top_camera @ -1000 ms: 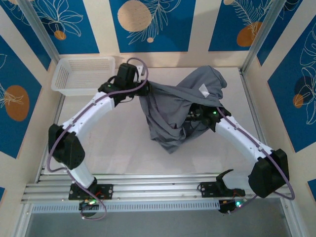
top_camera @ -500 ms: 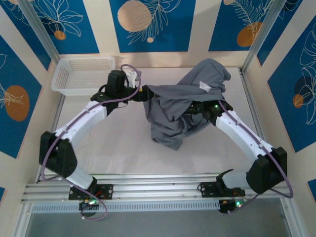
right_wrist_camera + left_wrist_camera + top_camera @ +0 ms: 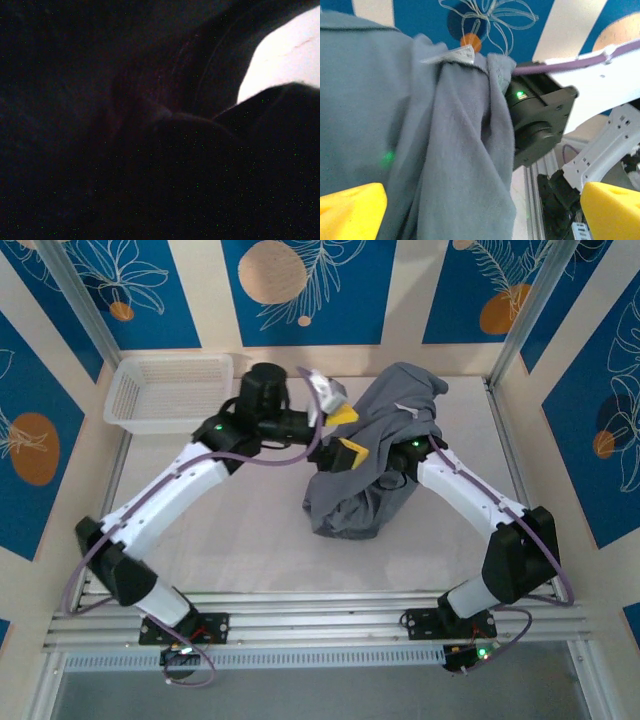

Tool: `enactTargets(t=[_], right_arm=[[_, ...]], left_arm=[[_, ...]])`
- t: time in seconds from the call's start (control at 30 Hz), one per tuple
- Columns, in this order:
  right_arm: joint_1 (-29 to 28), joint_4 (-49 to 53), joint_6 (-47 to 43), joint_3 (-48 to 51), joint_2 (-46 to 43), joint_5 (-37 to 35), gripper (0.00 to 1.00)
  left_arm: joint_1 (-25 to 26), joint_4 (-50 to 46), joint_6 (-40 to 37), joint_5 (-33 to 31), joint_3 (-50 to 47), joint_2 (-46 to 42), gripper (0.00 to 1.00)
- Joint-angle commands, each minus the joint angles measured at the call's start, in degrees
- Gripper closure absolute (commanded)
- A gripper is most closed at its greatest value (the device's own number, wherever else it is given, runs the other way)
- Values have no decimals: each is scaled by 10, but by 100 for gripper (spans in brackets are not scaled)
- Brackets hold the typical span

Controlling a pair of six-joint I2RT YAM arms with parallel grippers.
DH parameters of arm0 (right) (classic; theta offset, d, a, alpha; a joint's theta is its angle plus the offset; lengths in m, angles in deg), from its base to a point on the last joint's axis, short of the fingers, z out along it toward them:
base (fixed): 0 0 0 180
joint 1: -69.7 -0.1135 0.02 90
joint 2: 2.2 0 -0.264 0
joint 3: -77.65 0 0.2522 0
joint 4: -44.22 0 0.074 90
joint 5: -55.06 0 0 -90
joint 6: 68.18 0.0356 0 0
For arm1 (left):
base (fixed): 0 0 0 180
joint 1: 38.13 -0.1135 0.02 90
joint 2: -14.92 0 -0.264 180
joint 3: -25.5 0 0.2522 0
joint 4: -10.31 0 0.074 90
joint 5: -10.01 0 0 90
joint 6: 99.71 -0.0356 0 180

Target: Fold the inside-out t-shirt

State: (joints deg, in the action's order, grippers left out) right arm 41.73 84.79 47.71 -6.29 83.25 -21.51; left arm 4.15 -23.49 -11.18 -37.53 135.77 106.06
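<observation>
The inside-out t-shirt point(image 3: 365, 485) hangs in a dark grey bunch at the middle right of the table, its top draped over my right arm's wrist point(image 3: 432, 468). The right gripper's fingers are buried in the fabric, and the right wrist view is dark under cloth. My left gripper point(image 3: 347, 435) stands open just left of the bunch, yellow fingertips point(image 3: 343, 415) spread wide and nothing gripped. In the left wrist view the t-shirt point(image 3: 445, 150) hangs between the spread yellow fingertips point(image 3: 350, 210), a white label point(image 3: 455, 54) near its top, beside the right arm's black wrist point(image 3: 540, 120).
A white mesh basket point(image 3: 165, 390) sits at the far left corner. Aluminium posts and patterned walls close in the table on three sides. A rail point(image 3: 320, 625) with both arm bases runs along the near edge.
The left gripper opened and let go of the shirt edge it had stretched leftward. The shirt dropped into a narrower bunch on the right arm. The left wrist swung right toward it.
</observation>
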Motion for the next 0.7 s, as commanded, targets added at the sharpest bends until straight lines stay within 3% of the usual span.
enactTargets(t=[0.0, 0.07, 0.2, 0.27, 0.3, 0.47, 0.67], right_arm=[[-9, 14, -6, -27, 5, -4, 100], [-9, 16, -6, -24, 3, -9, 100], [-8, 20, -10, -17, -1, -20, 100], [-8, 19, -10, -15, 1, -21, 100], [-8, 19, -10, -15, 2, -22, 100], [-8, 16, -17, -4, 10, -29, 100], [-24, 31, -51, 30, 26, -74, 100]], left_arm=[[23, -51, -42, 2, 49, 40, 4], [27, -65, -43, -18, 56, 51, 17], [27, -41, -31, -39, 17, 26, 74], [27, -32, -26, -57, 0, 7, 96], [27, -33, -25, -69, -3, 1, 100], [23, -46, 10, -143, 16, -21, 100], [6, -32, 36, -171, 70, -39, 100]])
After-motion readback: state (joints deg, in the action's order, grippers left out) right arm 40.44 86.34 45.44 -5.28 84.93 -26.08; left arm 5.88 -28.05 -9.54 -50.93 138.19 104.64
